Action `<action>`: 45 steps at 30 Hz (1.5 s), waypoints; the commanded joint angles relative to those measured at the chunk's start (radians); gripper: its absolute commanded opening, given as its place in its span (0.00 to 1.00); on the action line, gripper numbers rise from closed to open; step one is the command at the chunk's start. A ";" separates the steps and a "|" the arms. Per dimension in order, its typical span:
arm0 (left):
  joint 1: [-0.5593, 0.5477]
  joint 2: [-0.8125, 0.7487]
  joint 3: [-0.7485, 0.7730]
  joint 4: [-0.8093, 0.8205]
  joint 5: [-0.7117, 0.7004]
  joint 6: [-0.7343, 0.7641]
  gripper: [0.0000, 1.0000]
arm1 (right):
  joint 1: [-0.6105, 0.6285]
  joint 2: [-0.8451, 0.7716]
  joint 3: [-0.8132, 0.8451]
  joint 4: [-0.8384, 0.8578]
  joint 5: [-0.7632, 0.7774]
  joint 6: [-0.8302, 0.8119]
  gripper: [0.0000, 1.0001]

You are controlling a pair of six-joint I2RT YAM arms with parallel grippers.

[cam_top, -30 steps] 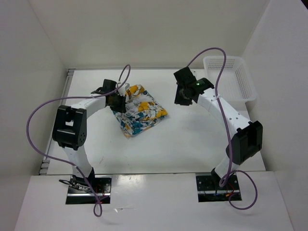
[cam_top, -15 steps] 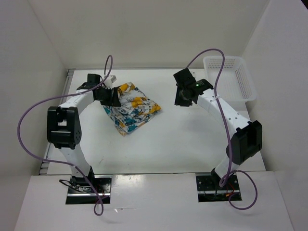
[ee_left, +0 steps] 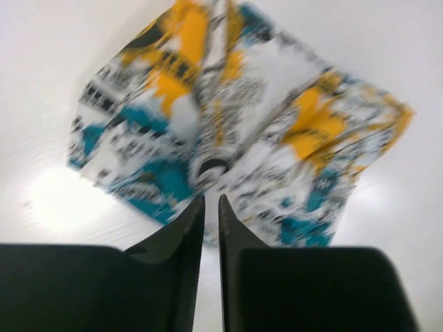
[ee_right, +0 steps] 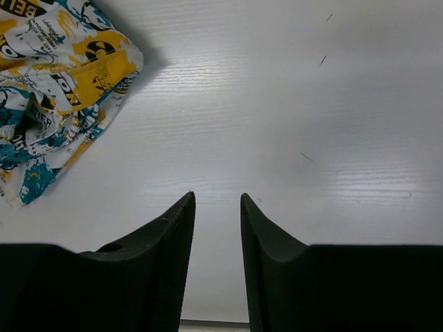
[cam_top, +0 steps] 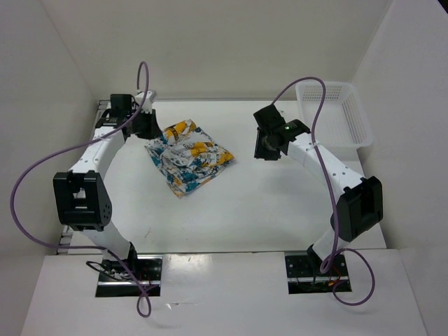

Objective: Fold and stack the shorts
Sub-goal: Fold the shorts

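Observation:
The shorts [cam_top: 187, 155], white with teal, yellow and black print, lie crumpled in a rough folded heap left of the table's middle. In the left wrist view, the shorts [ee_left: 228, 124] are blurred and lie beyond the fingertips. My left gripper [cam_top: 150, 127] is at the back left, just off the shorts' far-left corner. Its jaws [ee_left: 211, 200] are almost together with nothing between them. My right gripper [cam_top: 266, 147] hovers over bare table to the right of the shorts, its jaws [ee_right: 217, 197] a little apart and empty. The shorts' right corner [ee_right: 62, 76] shows in the right wrist view's upper left.
A white mesh basket [cam_top: 336, 112] stands at the back right, beside the right wall. White walls enclose the table [cam_top: 280, 203] at the left, back and right. Purple cables loop off both arms.
My left gripper dragged the shorts a little to the left, then drew back toward the far-left corner, leaving them on the table. The right gripper has shifted only slightly.

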 commanded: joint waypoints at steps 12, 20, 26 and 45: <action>-0.156 0.259 -0.039 0.122 -0.080 0.005 0.02 | -0.014 -0.048 -0.011 0.053 -0.034 0.010 0.38; -0.202 0.405 0.001 0.112 -0.102 0.005 0.04 | -0.023 -0.079 -0.053 0.053 -0.024 0.030 0.38; -0.304 0.466 0.065 0.067 -0.028 0.005 0.04 | -0.044 -0.099 -0.080 0.053 -0.024 0.039 0.38; -0.372 0.084 0.166 -0.051 0.001 0.005 0.99 | -0.159 -0.223 -0.090 0.170 -0.093 -0.001 1.00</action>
